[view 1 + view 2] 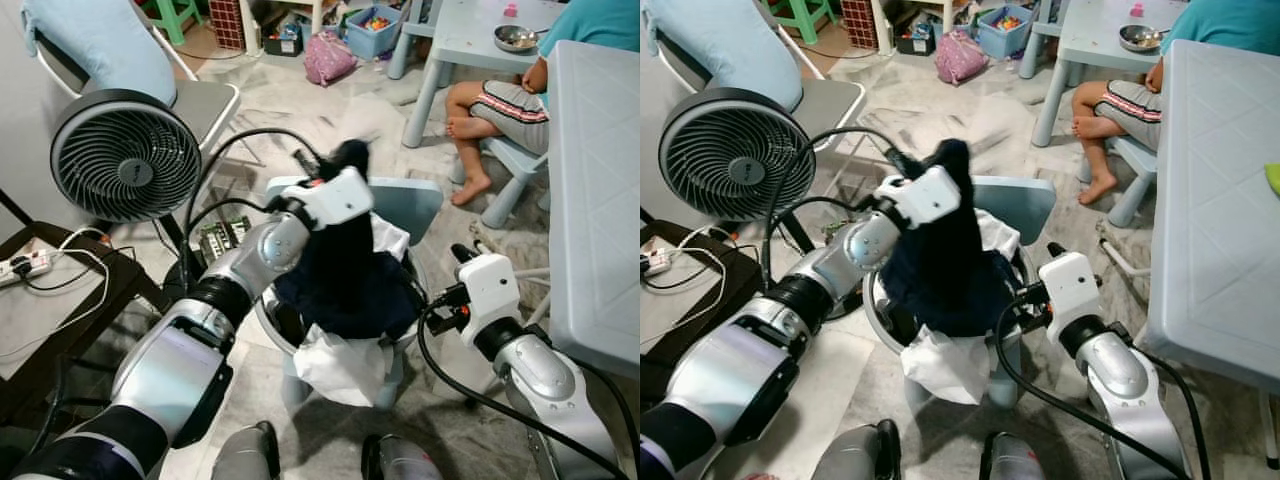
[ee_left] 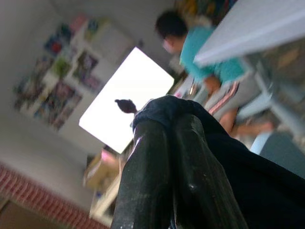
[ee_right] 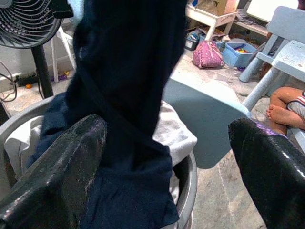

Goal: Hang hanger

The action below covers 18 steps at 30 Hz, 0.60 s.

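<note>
While your left gripper (image 1: 345,160) lifts a dark navy garment (image 1: 345,270) out of the laundry basket (image 3: 188,183), you are at the early step of the task: the clothing is picked up, but a hanger I cannot find anywhere in these pictures. The basket stands just in front of the robot, on the seat of a small pale blue chair (image 1: 415,205), and a white cloth (image 1: 340,365) hangs over the basket's near rim. The left fingers (image 2: 162,176) are closed tight on the top fold of the garment, and the rest of it hangs down into the basket.

Your right gripper (image 3: 167,157) is at the right side of the basket, fingers spread wide, with nothing between them. I judge that the next move needs the garment raised until it is free of the basket, and then you must find the hanger or the rail. Be careful that the white cloth does not come up together with it.

The head views show the whole arrangement: the black fan (image 1: 125,155) at the left, the pale table (image 1: 595,190) at the right, and a person's legs (image 1: 485,115) by the small table behind. The left wrist view shows how the fingers pinch the fabric, with the person in a teal shirt behind. The right wrist view shows the open fingers facing the hanging garment and the basket rim.
</note>
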Motion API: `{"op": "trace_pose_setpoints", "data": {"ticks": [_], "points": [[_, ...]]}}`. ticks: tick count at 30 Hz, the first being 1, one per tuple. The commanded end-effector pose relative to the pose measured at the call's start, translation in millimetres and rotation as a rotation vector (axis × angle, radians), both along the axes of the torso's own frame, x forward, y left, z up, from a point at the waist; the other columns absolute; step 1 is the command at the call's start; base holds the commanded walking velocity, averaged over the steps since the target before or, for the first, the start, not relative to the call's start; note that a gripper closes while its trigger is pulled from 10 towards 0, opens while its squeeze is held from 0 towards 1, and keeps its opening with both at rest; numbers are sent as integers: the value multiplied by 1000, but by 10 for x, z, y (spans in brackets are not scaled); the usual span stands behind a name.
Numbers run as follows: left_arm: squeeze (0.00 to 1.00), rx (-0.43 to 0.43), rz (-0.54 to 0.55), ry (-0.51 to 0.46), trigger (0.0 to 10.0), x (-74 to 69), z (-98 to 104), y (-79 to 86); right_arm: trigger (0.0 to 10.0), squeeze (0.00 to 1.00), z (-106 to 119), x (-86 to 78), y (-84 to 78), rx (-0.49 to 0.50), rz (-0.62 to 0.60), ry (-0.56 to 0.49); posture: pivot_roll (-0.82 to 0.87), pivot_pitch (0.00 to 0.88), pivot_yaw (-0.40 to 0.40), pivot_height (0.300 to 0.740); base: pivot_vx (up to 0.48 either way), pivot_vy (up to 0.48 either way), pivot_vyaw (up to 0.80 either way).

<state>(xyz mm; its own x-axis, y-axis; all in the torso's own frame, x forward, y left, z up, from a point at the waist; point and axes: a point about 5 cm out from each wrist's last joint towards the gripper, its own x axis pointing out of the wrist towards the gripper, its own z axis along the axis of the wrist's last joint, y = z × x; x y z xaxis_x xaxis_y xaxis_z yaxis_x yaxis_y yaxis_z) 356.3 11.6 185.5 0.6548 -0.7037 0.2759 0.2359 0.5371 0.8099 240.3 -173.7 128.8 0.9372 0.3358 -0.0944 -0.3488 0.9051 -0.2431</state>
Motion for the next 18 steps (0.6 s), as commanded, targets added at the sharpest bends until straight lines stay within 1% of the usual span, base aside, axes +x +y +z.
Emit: {"op": "trace_pose_setpoints", "data": {"ticks": [1, 2, 5, 6, 7, 8, 9, 10, 11, 12, 14, 15, 16, 18], "points": [[0, -3, -54, -7, 0, -72, -23, -58, 10000, 0, -7, 3, 5, -5, -5, -4, -151, 78, 50, 740, 0, 0, 0], [0, 2, -83, 43, 0, -153, -176, -85, 10000, 0, -14, 4, 1, -6, -8, -5, -150, 79, 51, 740, 0, 0, 0], [0, 10, -99, 124, 0, -236, -379, -88, 10000, 0, -20, 6, -5, -8, -12, -7, -149, 79, 50, 740, 0, 0, 0], [0, 18, -111, 201, 0, -301, -536, -78, 10000, 0, -20, 7, -6, -9, -12, -7, -147, 80, 49, 740, 0, 0, 0], [0, 18, -111, 201, 0, -301, -536, -78, 10000, 0, -20, 7, -6, -9, -12, -7, -147, 80, 49, 740, 0, 0, 0], [0, 12, -109, 305, 0, -349, -678, -65, 10000, 0, -23, 8, -7, -9, -13, -7, -144, 80, 45, 740, 0, 0, 0], [0, 7, -108, 343, 0, -361, -721, -63, 10000, 0, -25, 8, -8, -9, -13, -7, -144, 80, 45, 740, 0, 0, 0], [0, -18, -87, 428, 0, -386, -816, -38, 10000, 0, -26, 12, -6, -9, -12, -8, -140, 81, 42, 740, 0, 0, 0], [0, -18, -87, 428, 0, -386, -816, -38, 10000, 0, -26, 12, -6, -9, -12, -8, -140, 81, 42, 740, 0, 0, 0], [0, -27, -78, 452, 0, -392, -844, -26, 10000, 0, -27, 14, -4, -9, -11, -9, -140, 81, 42, 740, 0, 0, 0], [0, 39, -64, 632, 0, -453, -1079, 18, 10000, 0, -31, 25, 2, -10, -9, -9, -131, 81, 37, 740, 0, 0, 0], [0, 63, -65, 760, 0, -518, -1230, 48, 10000, 0, -34, 39, 7, -10, -8, -10, -127, 80, 35, 740, 0, 0, 0], [0, 75, -78, 782, 0, -550, -1268, 55, 10000, 0, -31, 49, 16, -9, -5, -12, -125, 80, 33, 740, 0, 0, 0], [0, 84, -89, 790, 0, -571, -1288, 57, 10000, 0, -29, 56, 23, -9, -3, -13, -125, 80, 33, 740, 0, 0, 0]]}}
